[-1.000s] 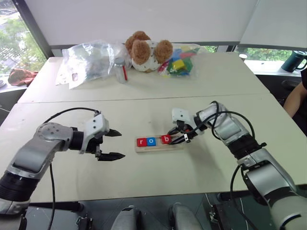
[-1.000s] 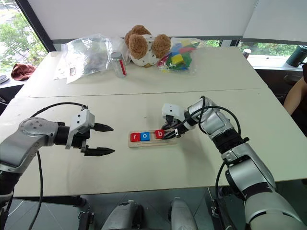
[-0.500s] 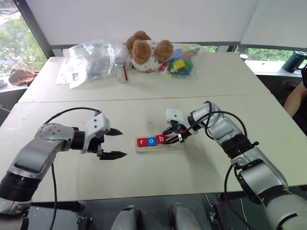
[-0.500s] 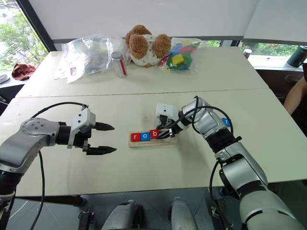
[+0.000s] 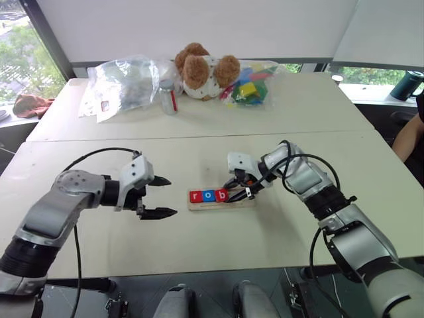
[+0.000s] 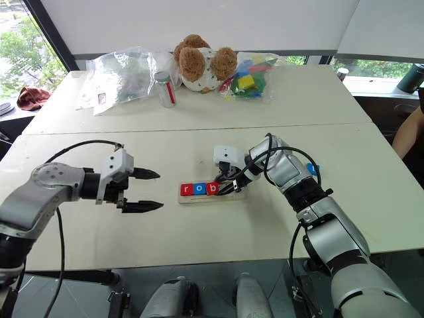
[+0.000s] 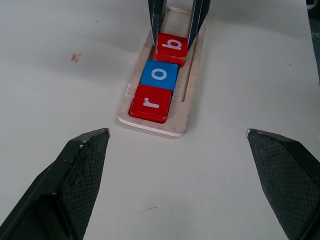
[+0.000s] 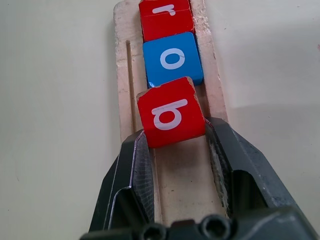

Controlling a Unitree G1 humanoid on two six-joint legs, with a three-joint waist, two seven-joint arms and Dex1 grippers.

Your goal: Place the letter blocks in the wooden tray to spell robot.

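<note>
Tray (image 7: 186,107) holds r, o (b pinched by fingers (image 7: 156,20)).

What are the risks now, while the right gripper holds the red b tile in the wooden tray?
1. The b block, clamped by the right gripper, sits tilted, one corner close to the blue o block. Released so, it may rest crooked.
2. Pushing further could shove the o and r block along the wooden tray.
3. The open left gripper hovers near the tray's end and could bump it.

My near table (image 5: 199,245) carries the wooden tray (image 5: 242,203). The far table (image 5: 311,99) holds bags (image 5: 122,83), a teddy bear (image 5: 202,69) and a jar (image 5: 167,98).
</note>
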